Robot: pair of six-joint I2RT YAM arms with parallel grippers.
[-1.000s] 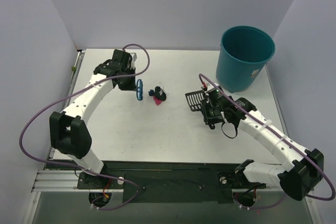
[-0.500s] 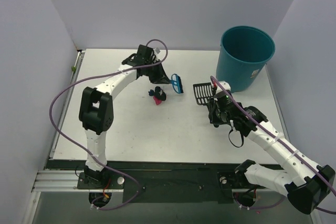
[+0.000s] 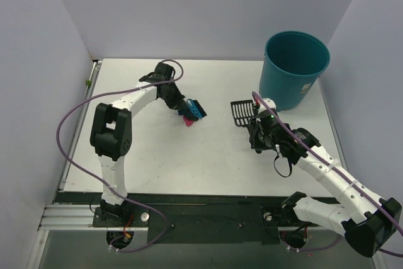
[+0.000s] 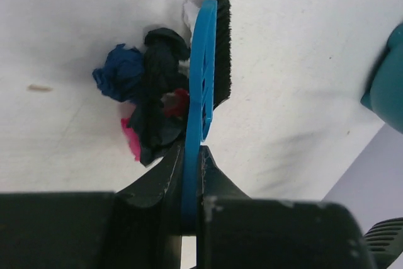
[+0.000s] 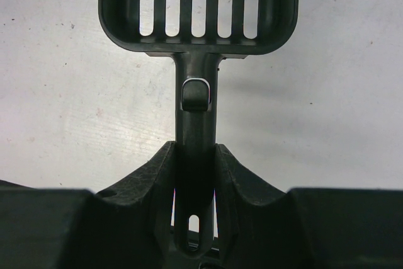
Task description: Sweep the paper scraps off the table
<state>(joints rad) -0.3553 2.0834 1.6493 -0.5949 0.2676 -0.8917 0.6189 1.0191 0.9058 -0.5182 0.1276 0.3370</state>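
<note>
Where the brush (image 4: 203, 61) touches, paper scraps (image 4: 151, 77) bunch along it

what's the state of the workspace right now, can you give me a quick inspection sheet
surface: white table, flat, with a few faint specks
job's things: paper scraps in one small pile, pink, dark blue, black, red and white; blue brush touching the pile's side; slotted scoop apart from the pile, no scraps seen in it
clutter: nothing seen
tools: left tool shut on the brush handle; right tool shut on the scoop handle
cables: purple cables loop along both arms, not touching the pile
surroundings: teal bin at the far right corner; plain walls on three sides
</note>
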